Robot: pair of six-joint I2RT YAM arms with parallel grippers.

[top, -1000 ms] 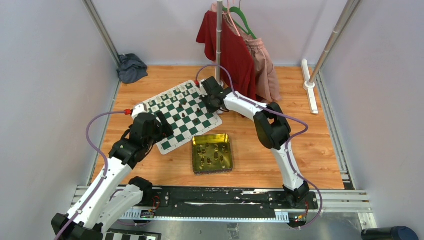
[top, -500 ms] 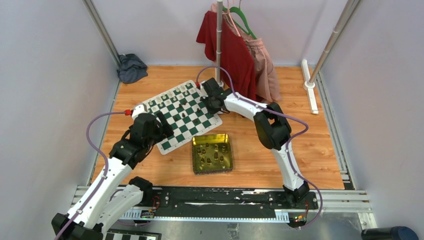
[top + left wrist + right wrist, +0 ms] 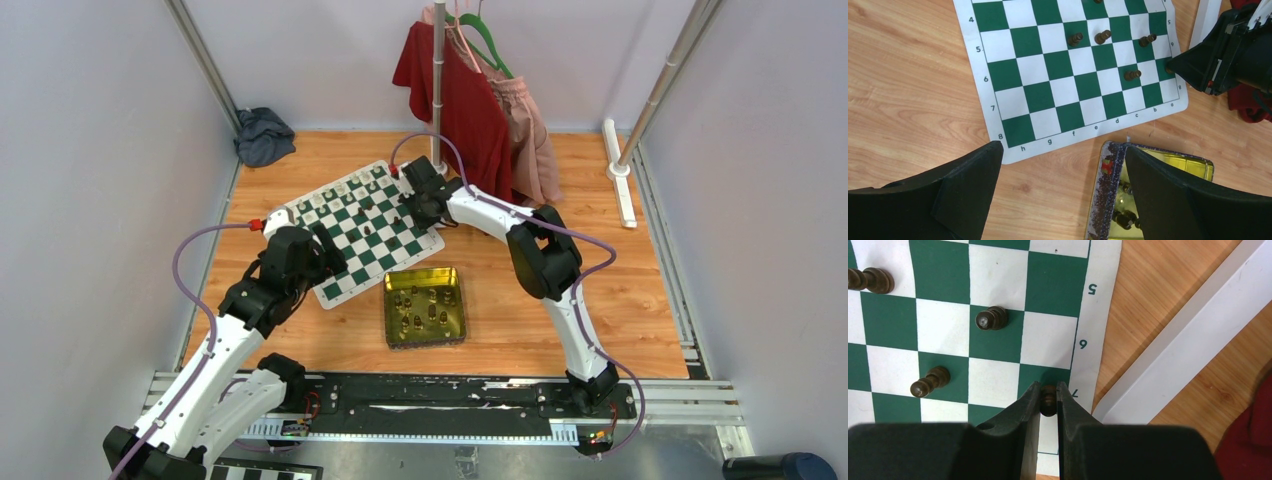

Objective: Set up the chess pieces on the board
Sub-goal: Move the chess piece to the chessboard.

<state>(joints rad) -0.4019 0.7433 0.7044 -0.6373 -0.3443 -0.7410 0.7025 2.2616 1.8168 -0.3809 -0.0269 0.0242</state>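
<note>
The green-and-white board [image 3: 385, 262] lies at a slant on the wooden floor. My right gripper [image 3: 1049, 390] is low over its right edge by row 7, shut on a dark brown chess piece [image 3: 1048, 400]. Three more dark pieces [image 3: 990, 318] stand on nearby squares. Cream pieces [image 3: 345, 188] line the far edge. My left gripper [image 3: 1062, 147] is open, with nothing between its fingers, above bare floor between the board's h8 corner [image 3: 1015, 145] and the tin. In the top view the left gripper [image 3: 325, 250] sits at the board's near-left side and the right gripper [image 3: 412, 205] at its right side.
A gold-green tin [image 3: 388, 310] with several dark pieces stands just in front of the board; its speckled rim [image 3: 1105, 195] is beside my left gripper's right finger. A red garment [image 3: 455, 100] hangs on a rack. The rack's white base bar [image 3: 1188, 345] lies beside the board. A dark cloth [image 3: 263, 135] sits far left.
</note>
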